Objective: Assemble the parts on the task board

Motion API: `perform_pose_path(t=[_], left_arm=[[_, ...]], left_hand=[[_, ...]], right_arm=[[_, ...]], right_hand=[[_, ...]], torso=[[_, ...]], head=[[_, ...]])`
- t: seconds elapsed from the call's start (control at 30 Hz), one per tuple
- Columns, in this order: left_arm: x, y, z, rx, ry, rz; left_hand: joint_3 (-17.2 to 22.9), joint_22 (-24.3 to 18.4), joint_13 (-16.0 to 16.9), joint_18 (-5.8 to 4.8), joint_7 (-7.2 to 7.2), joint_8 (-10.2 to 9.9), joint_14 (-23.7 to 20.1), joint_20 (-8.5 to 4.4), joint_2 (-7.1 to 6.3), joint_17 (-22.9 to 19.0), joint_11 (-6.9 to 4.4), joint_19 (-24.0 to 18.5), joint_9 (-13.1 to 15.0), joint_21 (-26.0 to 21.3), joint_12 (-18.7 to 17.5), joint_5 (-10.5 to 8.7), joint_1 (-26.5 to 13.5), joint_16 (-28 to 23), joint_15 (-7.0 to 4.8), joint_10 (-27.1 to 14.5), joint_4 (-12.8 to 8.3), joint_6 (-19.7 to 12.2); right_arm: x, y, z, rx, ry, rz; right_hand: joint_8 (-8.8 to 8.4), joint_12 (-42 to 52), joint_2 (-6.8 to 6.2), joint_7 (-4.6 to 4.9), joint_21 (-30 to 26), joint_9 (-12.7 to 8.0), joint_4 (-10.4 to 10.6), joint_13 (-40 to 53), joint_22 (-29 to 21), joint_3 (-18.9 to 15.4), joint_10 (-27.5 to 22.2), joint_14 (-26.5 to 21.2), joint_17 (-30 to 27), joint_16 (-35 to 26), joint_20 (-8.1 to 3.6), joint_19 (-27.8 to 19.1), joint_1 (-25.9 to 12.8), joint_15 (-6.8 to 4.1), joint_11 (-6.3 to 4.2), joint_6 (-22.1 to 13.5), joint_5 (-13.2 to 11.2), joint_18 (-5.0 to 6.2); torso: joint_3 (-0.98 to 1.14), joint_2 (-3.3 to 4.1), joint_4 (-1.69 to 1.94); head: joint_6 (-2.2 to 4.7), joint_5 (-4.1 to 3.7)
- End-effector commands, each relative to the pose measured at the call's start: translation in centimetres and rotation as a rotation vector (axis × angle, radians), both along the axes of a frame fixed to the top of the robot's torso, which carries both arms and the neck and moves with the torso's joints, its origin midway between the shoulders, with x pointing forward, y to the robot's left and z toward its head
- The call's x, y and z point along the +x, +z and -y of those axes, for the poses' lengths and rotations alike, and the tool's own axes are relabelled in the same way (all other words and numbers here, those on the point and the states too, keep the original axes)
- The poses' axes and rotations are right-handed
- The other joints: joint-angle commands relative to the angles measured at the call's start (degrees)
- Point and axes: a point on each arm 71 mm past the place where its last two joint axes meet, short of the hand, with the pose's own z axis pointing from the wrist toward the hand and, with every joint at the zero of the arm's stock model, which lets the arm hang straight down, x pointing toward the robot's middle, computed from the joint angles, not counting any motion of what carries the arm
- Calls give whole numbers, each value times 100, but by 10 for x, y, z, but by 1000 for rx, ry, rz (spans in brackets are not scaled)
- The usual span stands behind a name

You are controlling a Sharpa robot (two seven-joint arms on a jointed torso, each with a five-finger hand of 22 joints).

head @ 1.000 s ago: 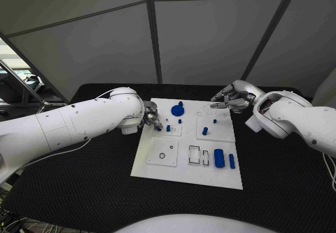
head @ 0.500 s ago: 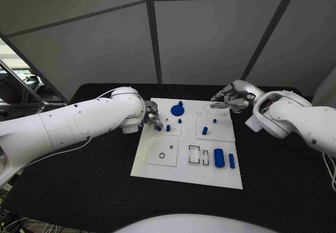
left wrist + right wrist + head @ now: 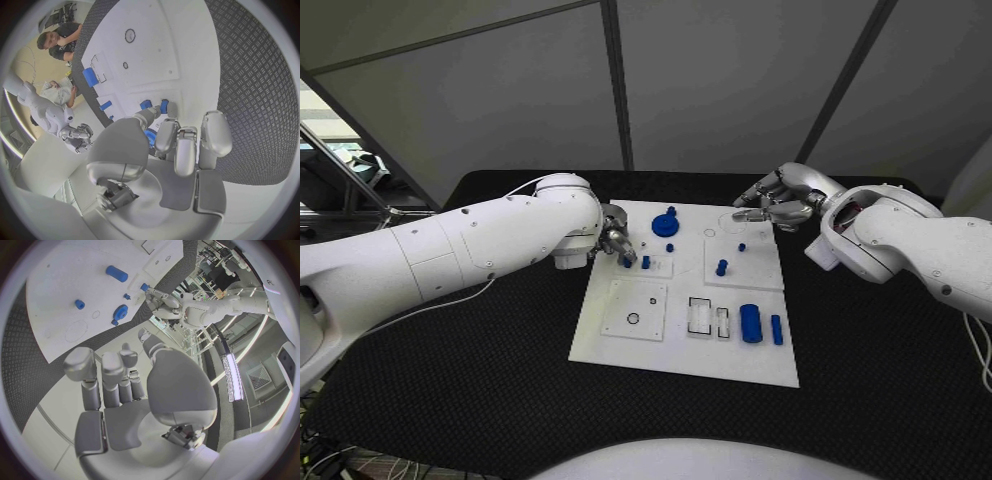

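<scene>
Two robot hands work at the far end of the board (image 3: 678,345) on the black counter (image 3: 473,350). From the head, the left robot hand (image 3: 613,243) sits at the board's left edge, fingertips down by two small blue pegs (image 3: 646,264); the right robot hand (image 3: 779,203) hovers over the far right corner, fingers loosely curled, grasping nothing I can see. A round blue part (image 3: 666,226) stands between them, and two blue bars (image 3: 751,325) lie nearer the robot. From the left wrist, the left robot hand (image 3: 178,150) has its fingers bent toward the pegs (image 3: 164,106); whether it pinches one I cannot tell. From the right wrist, the right robot hand (image 3: 119,385) is released and apart from the board (image 3: 62,290). The step looks like seating a peg at the left edge; next it calls for a straight, steady press down.
</scene>
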Motion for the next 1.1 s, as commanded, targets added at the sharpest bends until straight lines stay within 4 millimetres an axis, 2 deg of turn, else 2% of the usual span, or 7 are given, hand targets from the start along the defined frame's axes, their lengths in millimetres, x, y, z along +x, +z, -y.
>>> perform_pose_path(t=[0.03,0.1,0.27,0.4,0.53,0.77,1.1], left_arm=[[-6,-13,-1,57,-28,-69],[-6,-14,-2,62,-27,-73],[-5,-13,-5,62,-5,-60],[-3,-13,-9,55,20,-40],[-2,-12,-12,49,36,-27],[-1,-10,-16,33,58,-1],[1,-4,-16,-3,70,37]], left_hand=[[696,39,677,-48,-65,-4,599,-28,43,1509,-17,-4,27,-33,-35,-42,-33,35,-30,-24,-634,13],[674,45,670,-49,-80,14,599,-26,26,1509,-24,-4,64,-35,-46,-149,-85,35,-33,-28,-576,5],[316,69,655,-55,-154,26,599,-47,-164,1509,-69,15,121,-38,-84,-1486,-432,35,-66,-40,-114,30],[-80,115,658,-68,-158,41,599,-66,-500,1509,-75,63,127,8,-81,-1518,-789,35,-77,-34,238,115],[-367,146,655,-79,-177,55,599,-84,-665,1509,-99,100,150,38,-88,-1520,-922,35,-98,-32,505,165],[-657,176,648,-87,-203,60,599,-117,-692,1509,-122,139,208,54,-103,-1518,-752,35,-127,-37,844,184],[-730,187,652,-91,-214,70,599,-126,-676,1509,-131,153,237,59,-91,-1518,-635,35,-136,-32,943,202]], right_arm=[[0,1,-1,1,11,3],[0,1,-1,1,11,3],[0,2,-1,1,10,4],[0,2,-1,2,9,5],[0,2,-1,2,8,7],[0,2,0,2,7,8],[0,2,0,3,8,9]], right_hand=[[-25,2,2,-4,-16,8,0,-6,-8,11,-32,42,1,-15,-2,41,-55,-17,-3,-24,23,45],[-25,2,2,-4,-16,8,0,-6,-8,11,-32,42,1,-15,-2,41,-55,-17,-3,-24,23,45],[-25,-8,0,-4,-29,9,-2,-19,-20,11,-38,42,-6,-26,-2,37,-58,-17,-3,-25,23,47],[-25,-8,0,-4,-29,9,-2,-19,-20,11,-38,42,-6,-26,-2,37,-58,-17,-3,-25,23,47],[-25,-8,0,-4,-29,9,-2,-19,-20,11,-38,42,-6,-26,-2,37,-58,-17,-3,-25,23,47],[-26,-18,-2,-4,-44,9,-3,-30,-38,10,-45,38,-21,-41,-2,30,-60,-17,-3,-27,22,51],[-26,-18,-2,-4,-44,9,-3,-30,-38,10,-45,38,-21,-41,-2,30,-60,-17,-3,-27,22,51]], torso=[[-1,-4,9],[-1,-4,9],[-1,-7,9],[-3,-3,6],[-3,-4,6],[-3,-3,7],[0,-6,8]], head=[[-3,-4],[-2,-4],[9,-5],[21,-5],[26,-10],[30,-20],[36,-17]])
